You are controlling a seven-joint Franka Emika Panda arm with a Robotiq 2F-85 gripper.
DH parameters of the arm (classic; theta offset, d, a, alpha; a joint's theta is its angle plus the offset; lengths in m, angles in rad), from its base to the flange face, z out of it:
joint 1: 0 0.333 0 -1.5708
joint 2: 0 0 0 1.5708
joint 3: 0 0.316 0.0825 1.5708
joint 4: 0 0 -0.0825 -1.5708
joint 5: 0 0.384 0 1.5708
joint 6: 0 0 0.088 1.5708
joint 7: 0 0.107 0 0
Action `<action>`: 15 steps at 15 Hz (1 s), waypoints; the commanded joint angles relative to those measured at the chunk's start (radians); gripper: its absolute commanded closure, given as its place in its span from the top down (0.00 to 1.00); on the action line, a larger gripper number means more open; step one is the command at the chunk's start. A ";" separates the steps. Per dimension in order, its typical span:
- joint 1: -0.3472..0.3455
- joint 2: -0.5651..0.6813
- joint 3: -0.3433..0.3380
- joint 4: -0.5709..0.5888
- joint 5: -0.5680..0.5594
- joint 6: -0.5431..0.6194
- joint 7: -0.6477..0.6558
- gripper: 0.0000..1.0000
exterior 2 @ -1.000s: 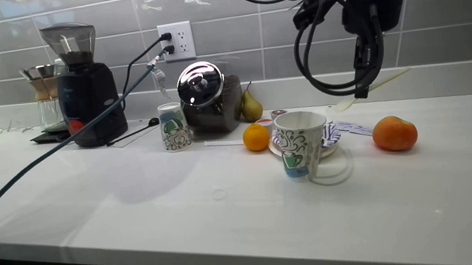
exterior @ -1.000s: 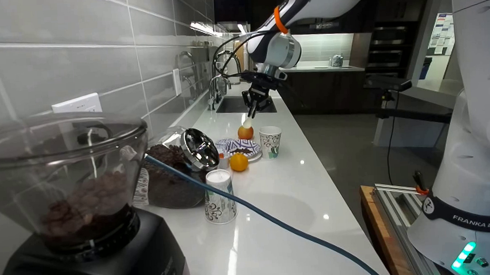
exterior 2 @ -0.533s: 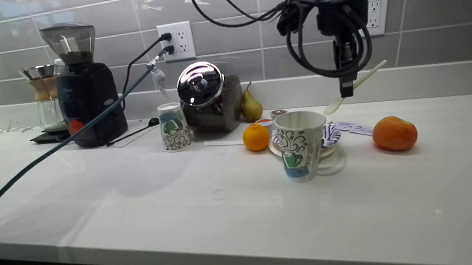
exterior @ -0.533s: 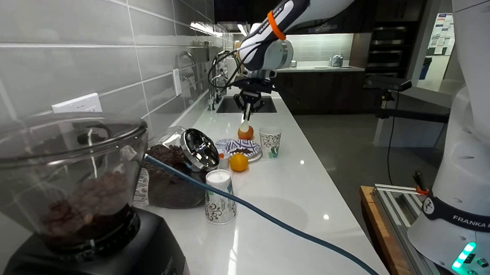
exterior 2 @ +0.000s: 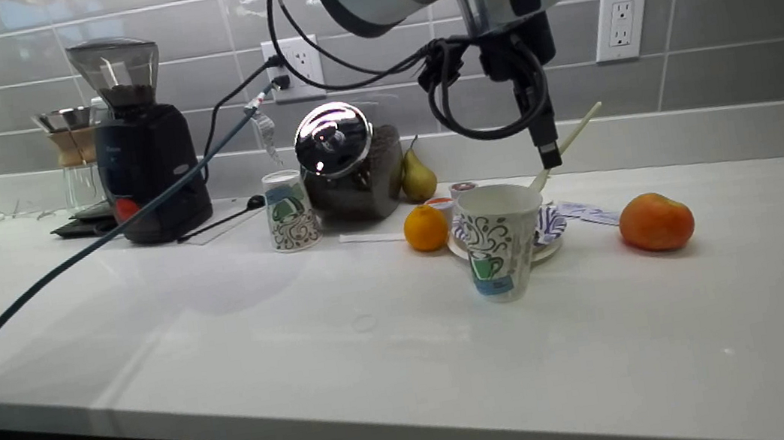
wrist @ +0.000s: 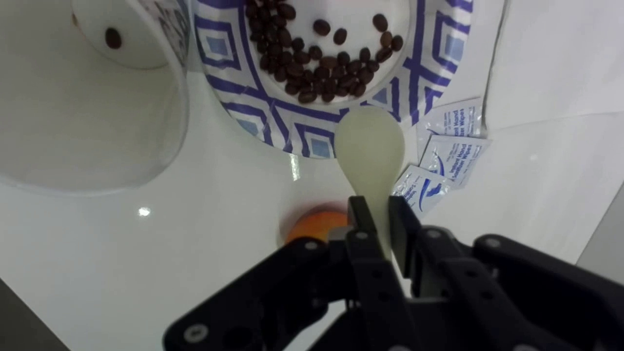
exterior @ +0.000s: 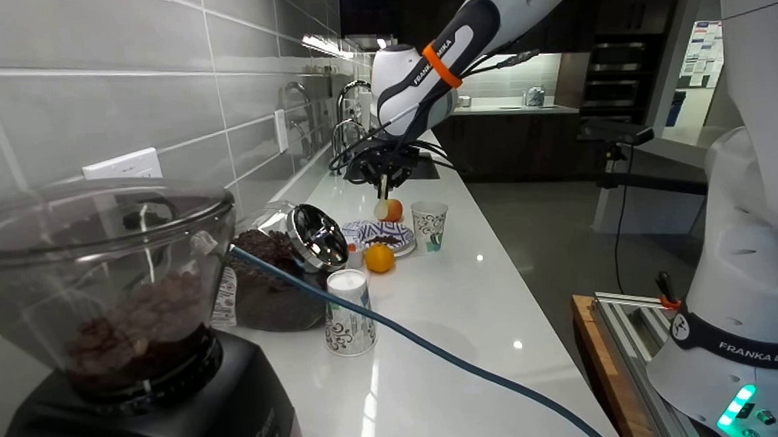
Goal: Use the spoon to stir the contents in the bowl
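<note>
My gripper (wrist: 378,204) is shut on a pale plastic spoon (wrist: 370,141), with the scoop pointing forward past the fingertips. The spoon (exterior 2: 580,127) is tilted, scoop end low, in an exterior view. The bowl I see with contents is a paper one with a blue-and-white pattern (wrist: 234,83), holding dark coffee beans (wrist: 336,78); no steel bowl shows. The spoon's scoop overlaps the bowl's near rim in the wrist view, apparently above it. In an exterior view the gripper (exterior 2: 550,156) hangs above and right of the bowl (exterior 2: 550,223), which a paper cup partly hides.
A tall paper cup (exterior 2: 501,243) stands beside the bowl. A red-orange fruit (exterior 2: 656,221) is right of it, an orange (exterior 2: 426,228) left. A bean jar with a shiny steel lid (exterior: 318,237), an upside-down cup (exterior: 350,320) and a grinder (exterior 2: 147,169) stand further along. Wipe packets (wrist: 451,151) lie near the bowl.
My gripper has moved left and slightly down with the spoon in an exterior view, from above the red-orange fruit to beside the bowl. The objects on the counter have stayed in place.
</note>
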 commanded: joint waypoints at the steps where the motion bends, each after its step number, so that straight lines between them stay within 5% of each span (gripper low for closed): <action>1: -0.017 0.000 0.015 0.003 -0.006 -0.001 0.000 0.15; 2: -0.020 0.000 0.015 0.004 -0.006 -0.001 -0.002 0.04; 15: 0.071 0.080 -0.060 -0.006 -0.186 -0.017 0.280 0.04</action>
